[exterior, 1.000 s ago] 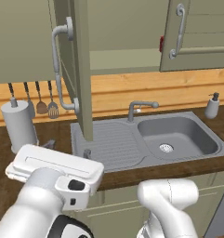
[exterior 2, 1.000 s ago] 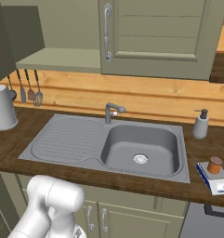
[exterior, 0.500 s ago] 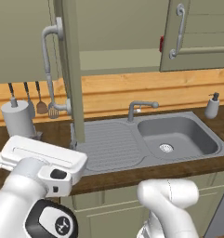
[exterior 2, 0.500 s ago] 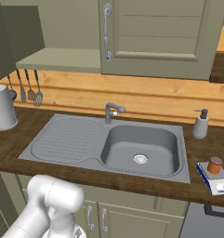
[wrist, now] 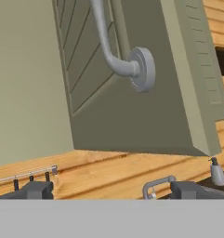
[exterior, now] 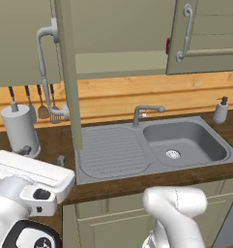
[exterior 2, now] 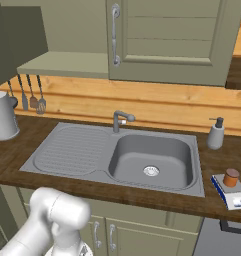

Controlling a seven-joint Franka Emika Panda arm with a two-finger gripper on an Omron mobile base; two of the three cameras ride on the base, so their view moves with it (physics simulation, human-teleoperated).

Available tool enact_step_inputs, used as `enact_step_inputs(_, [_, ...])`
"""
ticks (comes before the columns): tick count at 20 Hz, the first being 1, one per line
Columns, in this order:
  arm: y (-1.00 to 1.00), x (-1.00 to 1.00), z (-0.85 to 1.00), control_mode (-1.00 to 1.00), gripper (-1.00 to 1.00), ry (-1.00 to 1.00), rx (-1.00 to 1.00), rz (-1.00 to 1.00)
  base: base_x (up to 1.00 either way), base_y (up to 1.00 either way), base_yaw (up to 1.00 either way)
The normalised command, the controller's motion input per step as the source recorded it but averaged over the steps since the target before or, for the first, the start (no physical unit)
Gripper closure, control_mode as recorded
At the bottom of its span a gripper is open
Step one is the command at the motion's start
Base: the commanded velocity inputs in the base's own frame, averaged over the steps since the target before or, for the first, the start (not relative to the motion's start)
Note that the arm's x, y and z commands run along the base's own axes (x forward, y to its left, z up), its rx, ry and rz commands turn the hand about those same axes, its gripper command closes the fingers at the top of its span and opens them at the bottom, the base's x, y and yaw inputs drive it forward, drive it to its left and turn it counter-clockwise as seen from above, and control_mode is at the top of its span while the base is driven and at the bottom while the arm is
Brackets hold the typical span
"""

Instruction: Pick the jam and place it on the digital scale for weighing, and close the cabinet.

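The jam (exterior 2: 231,177), a small orange-brown jar, stands on the digital scale (exterior 2: 235,199) on the counter at the far right. The cabinet (exterior 2: 167,40) hangs above the sink with its right door shut. Its left door (exterior: 68,72) stands swung out, edge toward me, with its grey bar handle (exterior: 44,68) on the left face. My gripper (exterior: 42,155) is open and empty, low at the left, below and in front of that door. In the hand view the gripper (wrist: 113,190) points up at the door's lower corner (wrist: 132,121) and the handle's foot (wrist: 141,69), without touching them.
A grey sink (exterior: 181,140) with drainboard and tap (exterior: 144,112) fills the counter's middle. A grey canister (exterior: 20,128) and hanging utensils (exterior: 40,104) are at the left, and a soap dispenser (exterior 2: 215,134) is at the right. The open cabinet shelf (exterior 2: 67,65) sits above.
My hand has dropped lower and to the left in the left base view. The open door's edge has shifted slightly left. The jam and scale have not moved.
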Motion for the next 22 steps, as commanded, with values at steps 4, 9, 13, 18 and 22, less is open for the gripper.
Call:
enact_step_inputs(4, [0.31,0.48,-0.09,-1.0,-1.0,-0.01,0.0,0.0,0.0,0.0,0.0])
enact_step_inputs(9, [0.01,0.55,0.38,-1.0,-1.0,-0.08,0.0,0.0,0.0,0.0,0.0])
enact_step_inputs(13, [-0.04,0.23,0.56,-1.0,-1.0,-0.15,0.0,0.0,0.0,0.0,0.0])
enact_step_inputs(18, [-0.48,0.46,0.22,-1.0,-1.0,-0.03,0.03,-0.01,0.0,0.0,0.0])
enact_step_inputs(22, [-0.88,0.45,0.07,-1.0,-1.0,0.01,0.08,-0.01,0.0,0.0,0.0])
